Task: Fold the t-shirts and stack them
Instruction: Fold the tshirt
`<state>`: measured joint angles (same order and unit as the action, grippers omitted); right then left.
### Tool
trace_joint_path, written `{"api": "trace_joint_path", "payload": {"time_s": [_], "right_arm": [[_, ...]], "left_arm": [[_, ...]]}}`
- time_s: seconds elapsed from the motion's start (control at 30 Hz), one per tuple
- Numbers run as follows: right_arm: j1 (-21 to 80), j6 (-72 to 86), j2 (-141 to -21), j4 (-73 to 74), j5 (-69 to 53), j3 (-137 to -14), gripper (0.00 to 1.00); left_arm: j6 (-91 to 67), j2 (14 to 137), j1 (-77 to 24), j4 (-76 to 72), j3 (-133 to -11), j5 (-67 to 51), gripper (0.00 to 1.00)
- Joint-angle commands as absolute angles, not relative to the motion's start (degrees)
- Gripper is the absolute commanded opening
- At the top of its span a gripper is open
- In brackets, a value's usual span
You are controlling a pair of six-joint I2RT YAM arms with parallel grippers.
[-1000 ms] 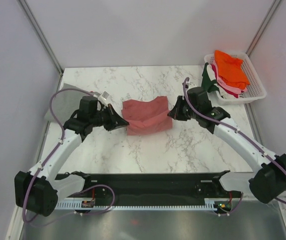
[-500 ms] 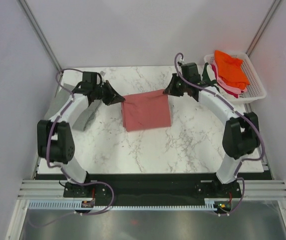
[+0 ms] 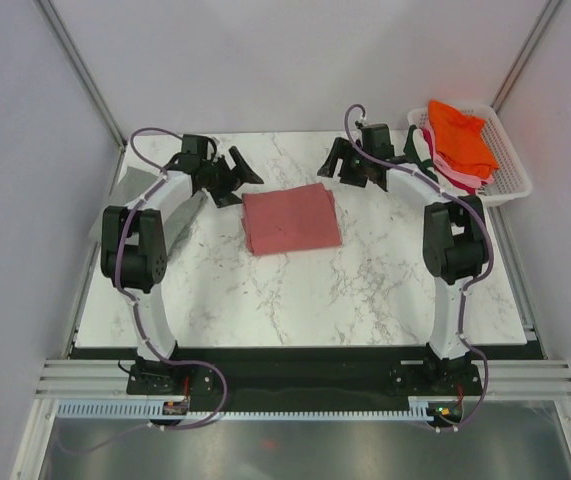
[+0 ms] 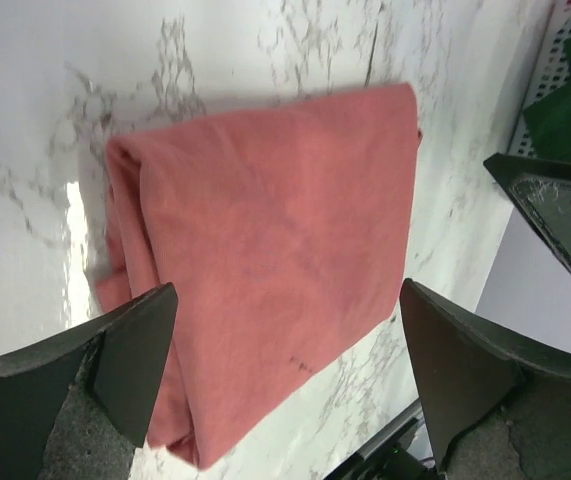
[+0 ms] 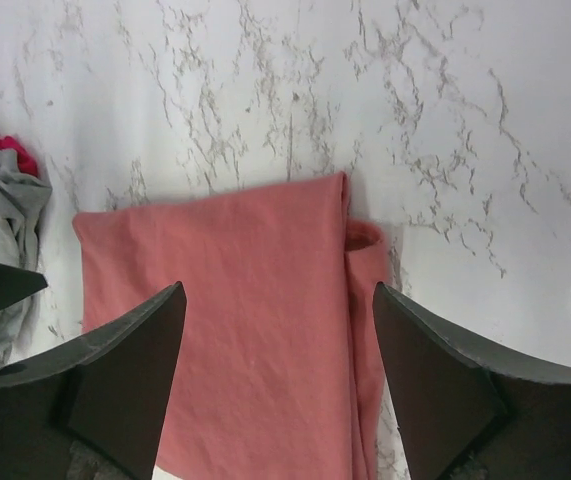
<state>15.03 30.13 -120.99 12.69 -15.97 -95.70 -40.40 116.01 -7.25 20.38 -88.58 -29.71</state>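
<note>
- Shows the salmon-pink t-shirt (image 3: 290, 220) folded into a flat rectangle on the marble table (image 3: 365, 290), toward the far half, between the two grippers.
- Differs from a second ago: then hung bunched and sagging between two pinching grips nearer the arm bases; now lies smooth, further back, and free of both.
- Finds the left gripper (image 3: 237, 178) with jaws spread wide and empty, just off the shirt's far-left corner; was clamped on the cloth's left edge half a second back.
- Finds the right gripper (image 3: 328, 165) likewise spread and holding nothing, just beyond the far-right corner; was pinching the right edge before.
- From the left wrist, frames the shirt between two dark fingers (image 4: 95, 370), with a thick folded edge along the left of that view.
- From the right wrist, frames the same shirt between both fingers (image 5: 115, 370), with a small fold of cloth poking out along its right edge.
- Has both arms reaching further toward the back of the table than a second ago.
- Keeps the grey t-shirt (image 5: 10, 210) crumpled at the table's left side, partly under the left arm, apart from the folded one.
- Leaves the white slatted basket (image 3: 515, 190) at the far-right corner as before, with the orange t-shirt (image 3: 462, 135) on top, a pink t-shirt (image 3: 462, 180) beneath it and a dark green t-shirt (image 3: 418, 148) draped over the left rim.
</note>
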Motion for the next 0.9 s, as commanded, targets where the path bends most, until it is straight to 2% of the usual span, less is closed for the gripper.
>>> {"api": "trace_joint_path", "payload": {"time_s": [0.0,0.23,0.3,0.47,0.5,0.57,0.67,0.73,0.87], "right_arm": [[14.68,27.77,-117.51,10.02,-17.22,-91.43,0.83],[14.59,28.74,-108.57,4.40,-16.09,-78.59,0.81],[14.50,29.00,-106.71,5.09,-10.24,-74.80,0.80],[14.59,24.96,-102.66,9.49,-8.70,-70.15,0.80],[14.59,25.31,-102.13,8.88,-9.66,-69.35,0.80],[14.59,26.53,-101.78,6.24,-13.79,-68.21,0.79],[14.59,26.81,-102.13,5.72,-15.11,-68.29,0.76],[14.50,26.89,-101.87,5.19,-15.03,-67.94,0.76],[14.59,27.25,-101.78,2.99,-15.64,-66.10,0.76]], "left_arm": [[-36.30,108.21,-9.13,19.95,-83.51,-23.39,1.00],[-27.97,97.58,-11.43,20.04,-74.28,-10.65,1.00],[-25.85,96.07,-11.43,21.52,-72.78,-5.40,0.99],[-18.38,92.91,-13.00,22.76,-70.14,8.23,0.97],[-17.41,92.81,-13.79,22.94,-69.61,16.44,0.97],[-12.33,93.25,-15.89,22.68,-68.56,22.39,0.97],[-4.41,95.44,-17.84,22.85,-68.46,26.78,0.97],[-1.34,97.99,-19.33,22.94,-68.73,30.57,0.93],[-0.09,102.74,-20.13,23.90,-70.48,33.92,0.90]]}}
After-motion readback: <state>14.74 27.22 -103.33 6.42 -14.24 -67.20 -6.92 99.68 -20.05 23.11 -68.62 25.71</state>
